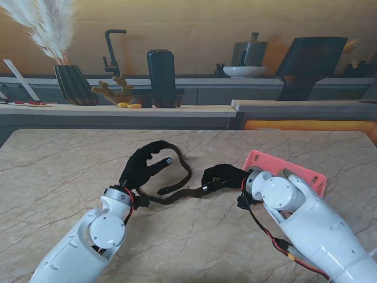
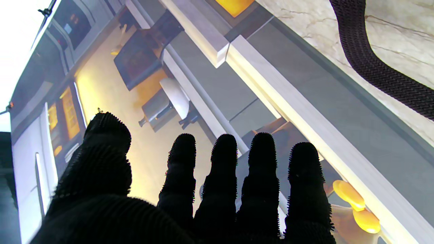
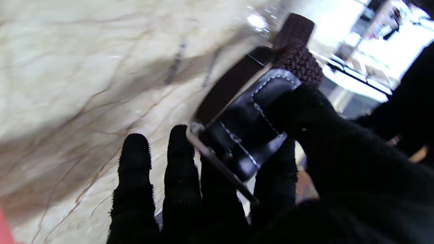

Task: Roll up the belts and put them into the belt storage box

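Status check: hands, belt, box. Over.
Right hand shut on belt at its buckle end. Left hand open, holding nothing. Belt unrolled on table. Box beside right arm.

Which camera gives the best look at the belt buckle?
The right wrist view: the buckle fills it, pinched in the right hand. The stand's view shows the belt whole, the buckle hidden. The left wrist view shows only woven strap beyond the open left hand.
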`<state>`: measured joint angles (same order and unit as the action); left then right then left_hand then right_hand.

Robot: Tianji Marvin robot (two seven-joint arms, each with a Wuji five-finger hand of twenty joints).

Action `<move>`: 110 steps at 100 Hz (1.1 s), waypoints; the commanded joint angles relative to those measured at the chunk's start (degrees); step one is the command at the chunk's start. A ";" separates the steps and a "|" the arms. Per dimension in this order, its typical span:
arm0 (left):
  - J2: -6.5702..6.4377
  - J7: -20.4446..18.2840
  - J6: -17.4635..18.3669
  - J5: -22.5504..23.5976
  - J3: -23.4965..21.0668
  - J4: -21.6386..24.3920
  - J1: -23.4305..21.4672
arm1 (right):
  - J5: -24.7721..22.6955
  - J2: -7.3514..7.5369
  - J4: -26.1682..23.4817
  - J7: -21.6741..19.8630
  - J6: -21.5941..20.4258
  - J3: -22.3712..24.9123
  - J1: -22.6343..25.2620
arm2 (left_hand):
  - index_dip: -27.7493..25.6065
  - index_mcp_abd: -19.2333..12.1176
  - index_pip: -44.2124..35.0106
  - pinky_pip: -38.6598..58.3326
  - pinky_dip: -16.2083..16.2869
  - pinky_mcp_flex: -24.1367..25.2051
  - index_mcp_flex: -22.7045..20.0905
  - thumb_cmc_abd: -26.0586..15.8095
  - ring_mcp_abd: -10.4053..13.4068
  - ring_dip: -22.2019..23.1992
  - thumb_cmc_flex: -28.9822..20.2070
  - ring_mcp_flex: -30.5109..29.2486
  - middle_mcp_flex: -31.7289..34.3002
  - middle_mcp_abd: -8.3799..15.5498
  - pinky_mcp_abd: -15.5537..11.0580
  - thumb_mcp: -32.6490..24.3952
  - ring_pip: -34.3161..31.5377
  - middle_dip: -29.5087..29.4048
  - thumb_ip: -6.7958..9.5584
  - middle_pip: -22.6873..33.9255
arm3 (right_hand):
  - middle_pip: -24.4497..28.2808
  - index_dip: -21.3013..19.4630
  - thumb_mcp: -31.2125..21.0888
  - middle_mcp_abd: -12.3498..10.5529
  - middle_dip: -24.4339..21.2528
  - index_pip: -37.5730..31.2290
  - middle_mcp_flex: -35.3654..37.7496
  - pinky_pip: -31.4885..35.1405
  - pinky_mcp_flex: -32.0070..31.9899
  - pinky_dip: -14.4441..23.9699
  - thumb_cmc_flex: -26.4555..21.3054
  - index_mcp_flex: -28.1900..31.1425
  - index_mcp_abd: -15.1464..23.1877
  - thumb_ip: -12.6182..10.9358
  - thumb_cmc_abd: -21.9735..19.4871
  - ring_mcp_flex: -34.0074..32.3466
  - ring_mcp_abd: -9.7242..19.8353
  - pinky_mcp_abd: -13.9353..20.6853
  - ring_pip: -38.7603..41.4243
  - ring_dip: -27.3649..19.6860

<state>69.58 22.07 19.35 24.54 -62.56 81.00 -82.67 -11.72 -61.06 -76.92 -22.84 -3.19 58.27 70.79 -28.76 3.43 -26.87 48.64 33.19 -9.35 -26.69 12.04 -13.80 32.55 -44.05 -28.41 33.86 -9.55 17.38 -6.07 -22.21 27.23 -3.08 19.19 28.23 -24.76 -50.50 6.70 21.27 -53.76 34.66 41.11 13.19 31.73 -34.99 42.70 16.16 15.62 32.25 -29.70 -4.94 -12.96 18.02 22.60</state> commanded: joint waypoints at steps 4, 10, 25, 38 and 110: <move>-0.18 0.28 0.82 1.18 0.05 1.07 -0.96 | 2.86 -1.24 -2.91 1.33 1.73 1.08 1.93 | -0.74 -1.46 1.64 -1.42 -0.72 0.83 0.15 -1.51 1.84 -1.02 -1.27 1.93 -1.85 0.61 -1.93 1.04 1.44 -0.89 2.18 -1.43 | -0.83 -1.54 -2.07 1.07 -0.79 -4.16 -0.85 -1.54 0.09 1.56 -3.95 4.68 1.45 -1.42 -2.32 0.67 0.05 -0.02 -0.98 -0.66; -0.32 0.40 1.14 1.98 0.08 1.24 -1.11 | 6.16 -1.76 -4.60 1.91 3.80 2.37 3.14 | -0.79 -1.41 1.55 -2.68 -1.46 1.09 0.20 -1.31 2.06 -1.46 -1.31 2.76 -2.68 0.56 -2.83 0.86 1.96 -1.24 2.15 -1.77 | -0.68 -1.88 -1.98 1.71 -0.62 -4.22 -1.25 -1.88 -0.02 1.78 -4.57 4.39 -0.18 -1.47 -2.68 0.91 -0.13 0.20 -1.00 -0.60; -0.85 -0.18 2.35 4.02 0.27 1.32 -1.20 | 13.32 -3.37 -7.94 5.12 8.02 4.95 5.32 | -0.36 -0.94 2.31 -8.44 -5.28 2.81 1.72 1.68 2.89 -4.03 1.25 6.65 -5.87 0.53 -4.84 0.11 5.03 -2.87 2.24 -3.28 | -0.15 -2.75 -1.71 2.31 -0.18 -4.21 -1.75 -2.57 -0.18 2.30 -5.66 4.10 -3.38 -1.69 -3.29 1.33 -0.01 0.63 -1.03 -0.49; -1.62 0.01 2.76 8.72 1.39 0.86 -0.57 | 17.78 -4.96 -10.04 9.58 10.47 6.34 6.38 | 2.12 2.58 5.84 -16.07 -10.68 6.00 6.35 7.42 3.34 -7.65 10.97 11.92 -11.19 -0.72 -5.48 -8.55 9.28 -5.49 1.46 -5.93 | 0.26 -3.05 -1.73 2.09 0.04 -4.06 -1.85 -3.01 -0.35 2.54 -5.78 4.30 -4.01 -1.72 -3.21 1.56 0.18 0.87 -0.93 -0.43; -0.30 2.76 -11.74 12.44 14.24 -5.77 7.07 | 21.96 -7.66 -12.56 18.71 10.67 6.65 6.61 | 1.79 11.88 9.14 1.51 -7.89 9.92 18.57 1.64 -4.29 -4.78 -7.97 14.04 -15.49 -4.84 0.10 -16.14 -5.48 -0.21 2.93 7.93 | 1.22 -3.47 -2.34 1.97 0.35 -3.58 -1.66 -3.28 0.06 3.97 -4.77 4.51 -2.97 -1.48 -2.99 0.94 0.52 0.96 0.44 0.11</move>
<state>68.25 24.69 7.78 37.73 -48.50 75.68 -75.54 10.20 -68.27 -88.57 -4.43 7.85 64.79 76.98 -24.67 14.85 -14.64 46.87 23.53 1.49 -9.43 16.47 -17.32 26.22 -48.89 -12.15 16.39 -16.27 17.02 -20.97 -25.45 24.87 -3.07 23.53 28.56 -26.44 -50.51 8.80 21.27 -53.76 34.07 38.64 12.74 34.41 -37.91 43.39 8.44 15.52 31.68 -29.13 -5.47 -12.97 17.98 22.59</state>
